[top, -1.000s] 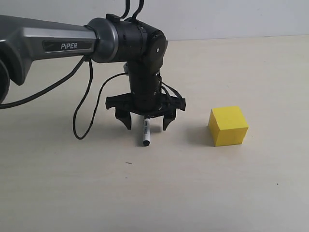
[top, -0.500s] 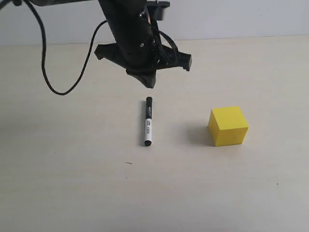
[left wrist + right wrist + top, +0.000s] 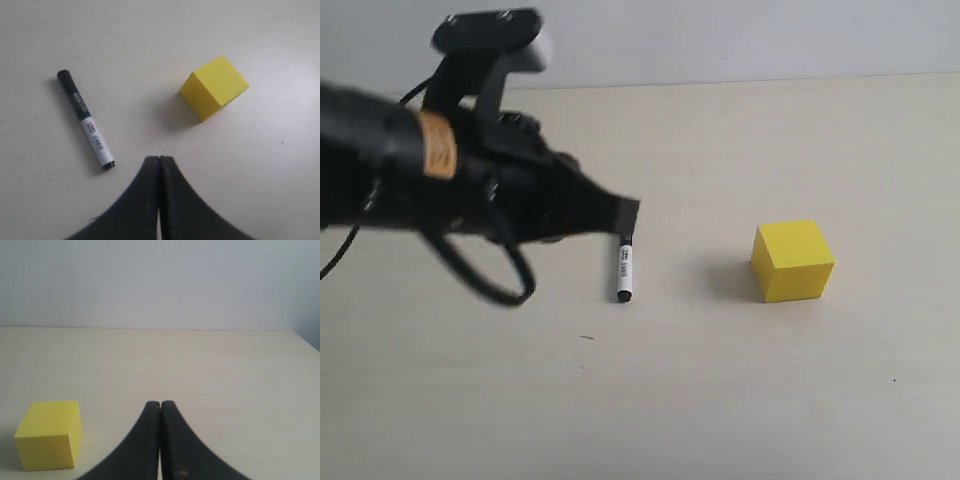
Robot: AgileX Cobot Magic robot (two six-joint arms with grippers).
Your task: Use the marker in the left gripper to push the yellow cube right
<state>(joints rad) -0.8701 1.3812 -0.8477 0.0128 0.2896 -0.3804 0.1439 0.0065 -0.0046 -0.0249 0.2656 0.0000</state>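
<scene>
The marker (image 3: 624, 270) lies loose on the table, its black cap end hidden behind my left gripper (image 3: 628, 212). That gripper is shut on nothing and points right, its arm blurred across the left of the exterior view. In the left wrist view the marker (image 3: 86, 120) and the yellow cube (image 3: 214, 95) lie apart beyond the shut left gripper (image 3: 159, 159). The yellow cube (image 3: 792, 260) rests on the table, well to the right of the marker. My right gripper (image 3: 160, 404) is shut and empty, with the cube (image 3: 49, 442) off to one side of it.
The beige table (image 3: 740, 400) runs back to a pale wall (image 3: 740, 35). A black cable loop (image 3: 485, 285) hangs under the left arm, well above the tabletop.
The left gripper, open and straddling the marker a second ago, rose and shut without it, then swung left. Marker and cube have not moved.
</scene>
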